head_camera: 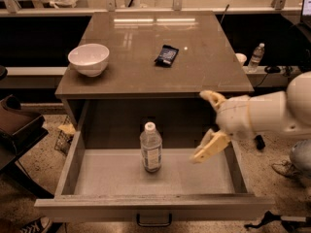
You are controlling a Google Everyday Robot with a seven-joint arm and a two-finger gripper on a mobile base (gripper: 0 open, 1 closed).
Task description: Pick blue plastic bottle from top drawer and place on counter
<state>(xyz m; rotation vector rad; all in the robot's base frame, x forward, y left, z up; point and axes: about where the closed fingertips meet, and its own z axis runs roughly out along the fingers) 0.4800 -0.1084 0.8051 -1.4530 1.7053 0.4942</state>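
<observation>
The blue plastic bottle (pixel 151 147) stands upright in the middle of the open top drawer (pixel 80 174), white cap up, label band around its body. The drawer has a dark pull handle (pixel 154 221) on its front. My gripper (pixel 208 125) hangs above the right part of the drawer, to the right of the bottle and apart from it. Its two cream fingers are spread wide, one up near the counter's front edge, one lower over the drawer floor. It holds nothing. The counter (pixel 146 57) is the glossy brown tabletop behind the drawer.
A white bowl (pixel 89 59) sits on the counter's left side and a dark snack packet (pixel 166 55) near its middle. A small clear bottle (pixel 256 57) stands on a ledge to the right. A dark chair (pixel 17 125) is at the left.
</observation>
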